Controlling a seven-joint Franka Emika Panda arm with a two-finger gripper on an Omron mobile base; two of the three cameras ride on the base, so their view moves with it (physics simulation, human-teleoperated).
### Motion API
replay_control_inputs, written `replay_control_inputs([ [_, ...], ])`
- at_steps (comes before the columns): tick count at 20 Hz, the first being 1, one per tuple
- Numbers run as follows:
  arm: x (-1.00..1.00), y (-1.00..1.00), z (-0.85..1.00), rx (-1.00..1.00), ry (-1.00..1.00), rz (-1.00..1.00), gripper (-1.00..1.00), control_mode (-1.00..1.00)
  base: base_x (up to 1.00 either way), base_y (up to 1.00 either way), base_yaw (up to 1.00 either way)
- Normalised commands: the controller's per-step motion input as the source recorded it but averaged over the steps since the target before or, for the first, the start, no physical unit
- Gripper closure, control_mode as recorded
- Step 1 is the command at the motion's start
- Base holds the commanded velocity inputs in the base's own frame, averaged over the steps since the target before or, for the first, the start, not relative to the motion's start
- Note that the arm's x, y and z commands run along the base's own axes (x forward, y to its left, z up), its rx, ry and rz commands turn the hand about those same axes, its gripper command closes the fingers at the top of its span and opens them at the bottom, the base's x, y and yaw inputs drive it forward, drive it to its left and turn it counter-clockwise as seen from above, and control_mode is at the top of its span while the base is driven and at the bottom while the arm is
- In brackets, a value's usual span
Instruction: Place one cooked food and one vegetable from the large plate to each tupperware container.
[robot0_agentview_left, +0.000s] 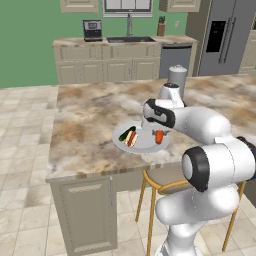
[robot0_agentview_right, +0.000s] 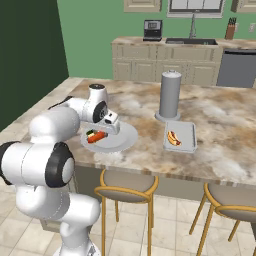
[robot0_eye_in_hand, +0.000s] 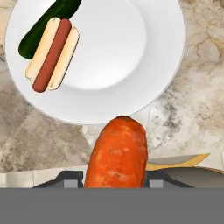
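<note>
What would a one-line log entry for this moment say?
end effector: shut on carrot | plate: hot dog, cucumber | tray: hot dog

Glossy plate (robot0_eye_in_hand: 131, 52), marble-like counter (robot0_eye_in_hand: 192, 109), seemingly rough, matt carrot (robot0_eye_in_hand: 117, 153).

**No readable text**

No words, labels, brands, numbers or signs can be read in any of the views. The plate (robot0_eye_in_hand: 162, 65), the hot dog (robot0_eye_in_hand: 52, 54) and the carrot (robot0_eye_in_hand: 117, 153) carry no markings. The table (robot0_agentview_left: 90, 120) is bare marbled stone. The coffee machine (robot0_agentview_left: 92, 30) on the back counter has a dark front panel, too small and blurred to tell whether anything is written there. The fridge (robot0_agentview_left: 225, 35) shows no lettering.
</note>
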Motion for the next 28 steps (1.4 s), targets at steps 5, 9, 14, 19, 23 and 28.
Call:
replay_control_inputs([
  [5,-0.57,-0.13,0.00,-0.10,0.00,0.28,1.00,-1.00,0.00,0.00,0.00],
  [9,-0.12,0.02,0.00,0.00,0.00,0.04,1.00,-1.00,0.00,0.00,0.00],
  [14,0.00,0.00,0.00,0.00,0.00,0.00,1.00,-1.00,0.00,0.00,0.00],
  [19,0.00,-0.07,0.00,0.00,0.00,0.01,1.00,1.00,0.01,-0.29,0.04],
  [23,0.00,0.00,0.00,0.00,0.00,0.00,1.00,1.00,0.00,-0.88,0.10],
  [28,0.00,0.00,0.00,0.00,0.00,0.00,1.00,1.00,0.13,-0.69,0.13],
])
